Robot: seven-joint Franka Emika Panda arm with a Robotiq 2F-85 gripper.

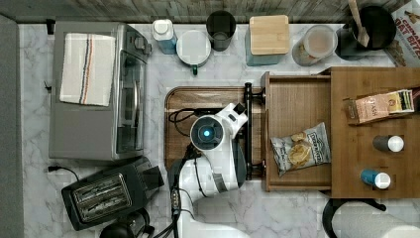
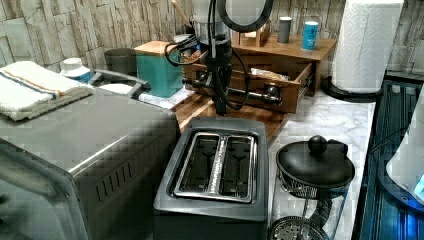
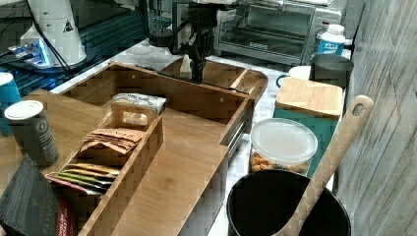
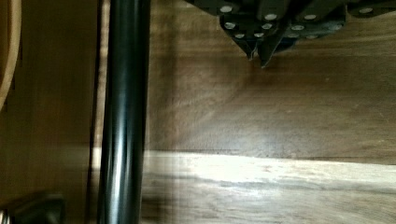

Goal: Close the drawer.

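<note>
The drawer (image 1: pixel 297 99) stands pulled well out of its cabinet (image 1: pixel 376 79) toward the top view's left, a bag of chips (image 1: pixel 301 148) lying inside, so the closing is all still to do. Its black bar handle (image 1: pixel 247 130) hangs over the dark wooden tray (image 1: pixel 198 96). The gripper (image 4: pixel 258 58) hovers over that tray just beside the handle, apart from it, fingertips together and holding nothing. My read: it's lined up to push the front panel in. Toaster (image 2: pixel 212 165) sits nearer in the left view.
</note>
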